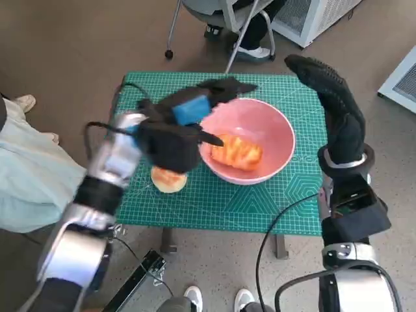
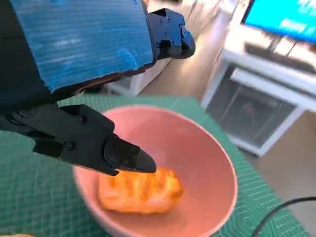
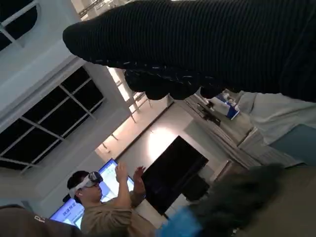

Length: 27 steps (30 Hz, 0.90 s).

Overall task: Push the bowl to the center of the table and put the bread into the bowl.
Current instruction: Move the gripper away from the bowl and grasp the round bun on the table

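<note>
The left hand (image 1: 179, 127) hangs over the table (image 1: 162, 208), its blue-taped back up and its black fingers (image 2: 98, 143) spread apart, holding nothing. 1 fingertip reaches over the near rim of the bowl (image 1: 273, 130), just above the bread; whether it touches the rim cannot be told. Under the heel of this hand, on the mat just beside the bowl's outer wall, lies a bun (image 1: 169, 180), half hidden by the hand.

Straight ahead of the left fingers sits the pink bowl, upright on the green mat, roughly mid-table. The bread (image 1: 238, 151), a golden ridged piece, lies inside it on the floor of the bowl, toward the side nearest the left hand. The left wrist view shows the same: the bread (image 2: 140, 192) rests in the bowl (image 2: 212, 163) just below the lower finger, with a gap between them.

The right hand (image 1: 328, 91) in its knitted glove is raised beyond the bowl's far side, well apart from it, over the table's right edge. Its fingers stretch out flat and it holds nothing. In the right wrist view the glove (image 3: 207, 44) is a dark band with nothing under it.

Farther off, past the left hand, chair legs (image 1: 172, 32) stand on the floor. The right wrist view shows a person (image 3: 106, 207) wearing a headset, both hands raised.
</note>
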### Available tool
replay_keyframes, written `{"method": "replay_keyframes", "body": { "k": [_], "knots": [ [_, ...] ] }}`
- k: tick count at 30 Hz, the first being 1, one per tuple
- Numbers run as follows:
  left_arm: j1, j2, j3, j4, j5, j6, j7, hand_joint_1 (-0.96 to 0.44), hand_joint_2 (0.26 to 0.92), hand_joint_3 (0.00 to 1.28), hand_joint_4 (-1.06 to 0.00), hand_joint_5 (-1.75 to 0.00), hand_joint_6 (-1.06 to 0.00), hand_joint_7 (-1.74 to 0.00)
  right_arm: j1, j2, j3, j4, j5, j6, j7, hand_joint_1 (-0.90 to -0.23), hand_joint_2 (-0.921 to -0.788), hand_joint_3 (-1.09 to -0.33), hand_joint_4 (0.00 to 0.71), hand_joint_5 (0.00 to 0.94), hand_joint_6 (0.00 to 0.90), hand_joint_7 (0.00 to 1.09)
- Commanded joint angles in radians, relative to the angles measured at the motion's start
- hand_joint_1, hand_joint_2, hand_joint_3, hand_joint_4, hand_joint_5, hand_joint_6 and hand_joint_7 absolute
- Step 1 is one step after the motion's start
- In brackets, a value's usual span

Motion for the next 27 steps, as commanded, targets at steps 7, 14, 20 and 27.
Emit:
{"method": "replay_keyframes", "body": {
  "k": [7, 14, 20, 27],
  "knots": [
    [0.2, 0.172, 0.095, -0.355, -0.076, 0.1, -0.099, -0.11, 0.845, 0.0, -0.06, -0.01, -0.18, -0.11, 0.025, -0.003, 0.001, 0.01, -0.017, 0.004, -0.01, -0.572, -0.921, -0.704, 0.314, 0.001, -0.001, 0.79],
    [0.287, 0.223, 0.103, -0.415, -0.065, 0.121, -0.111, -0.09, 0.823, 0.0, -0.1, -0.02, -0.23, -0.1, 0.02, 0.005, 0.004, 0.013, -0.012, 0.011, -0.01, -0.581, -0.921, -0.707, 0.314, 0.001, -0.001, 0.8],
    [0.312, 0.237, 0.071, -0.377, -0.027, 0.126, -0.113, -0.12, 0.818, 0.0, -0.11, -0.01, -0.24, -0.08, 0.02, 0.014, 0.011, 0.013, -0.001, 0.013, 0.001, -0.585, -0.921, -0.708, 0.317, 0.002, -0.001, 0.78],
    [0.303, 0.228, 0.012, -0.322, 0.039, 0.156, -0.122, -0.15, 0.821, 0.0, -0.11, 0.0, -0.25, -0.06, 0.016, 0.018, 0.019, 0.013, 0.025, 0.017, 0.025, -0.616, -0.921, -0.698, 0.317, 0.002, -0.001, 0.76]
  ]
}}
